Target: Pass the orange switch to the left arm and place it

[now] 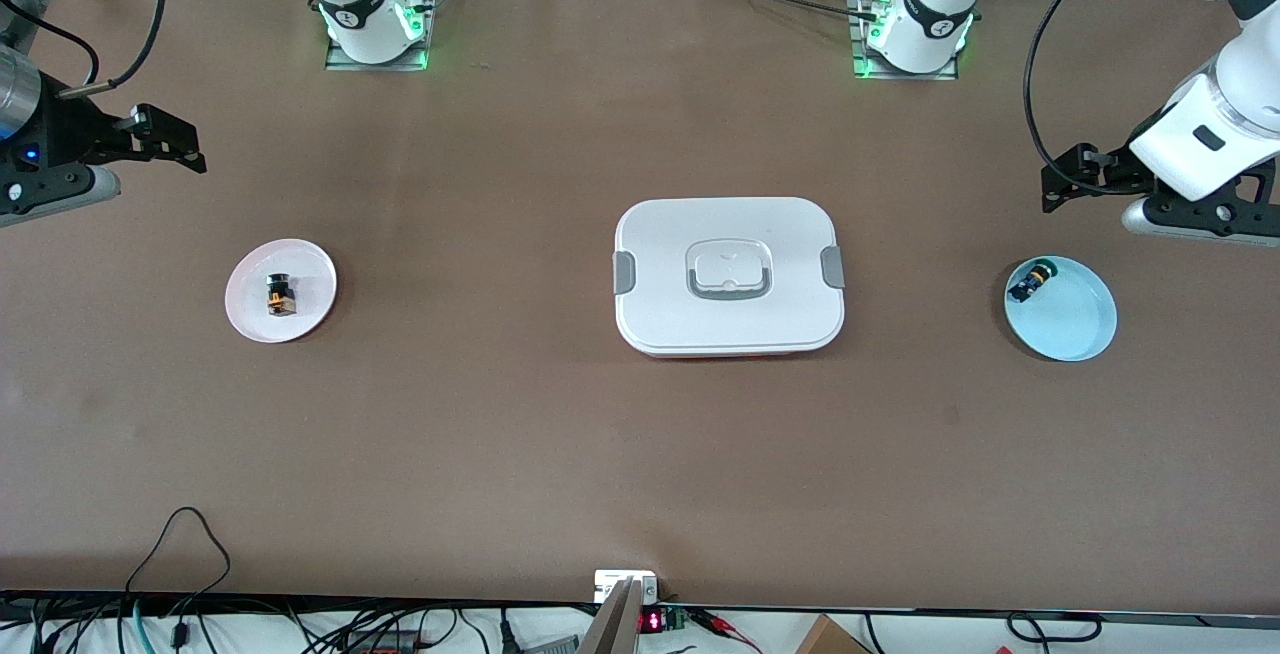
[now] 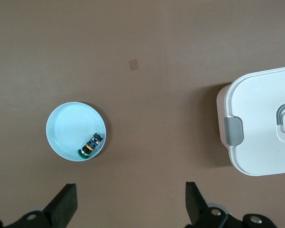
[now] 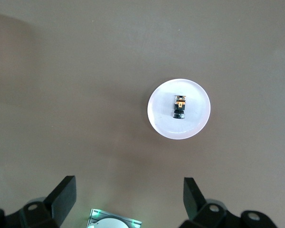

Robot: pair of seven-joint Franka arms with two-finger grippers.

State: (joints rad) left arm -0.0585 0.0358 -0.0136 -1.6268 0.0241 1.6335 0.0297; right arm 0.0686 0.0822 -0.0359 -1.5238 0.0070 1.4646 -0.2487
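Clock directions follow the front view, w/ 12 toward the robot bases.

The box (image 1: 780,319) sat mid-tabletop (image 1: 480,454), lid on. It was a white rounded rectangle, smooth and plastic-looking, w/ a grey clip (image 1: 624,272) on each short side and a recessed, grey-rimmed handle (image 1: 730,272) at its centre. Wide strips of bare brown matte tabletop lay at its 3 and 9 o'clock, well apart from both plates, and more bare tabletop ran from its 6 o'clock edge to the tabletop's edge by the camera.

At approx. 9 o'clock of the box, toward the right arm's end, was the round pink plate (image 1: 245,319), shallow and glossy. The orange switch (image 1: 280,294) lay near its middle, tiny, black and orange, w/ a dark round end pointing to 12. Bare rim showed all round it.

At approx. 3 o'clock of the box, toward the left arm's end, was the round pale-blue plate (image 1: 1075,324). A small black part (image 1: 1030,282) w/ blue and green bits lay against its raised rim at the plate's 10 o'clock.

The right hand (image 1: 175,139) hung over bare tabletop at approx. 11 o'clock of the pink plate, fingers spread wide w/ nothing between them. The left hand (image 1: 1060,179) hung over bare tabletop at approx. 12 o'clock of the blue plate, also spread wide and holding nothing. Neither hand touched a plate or the box.
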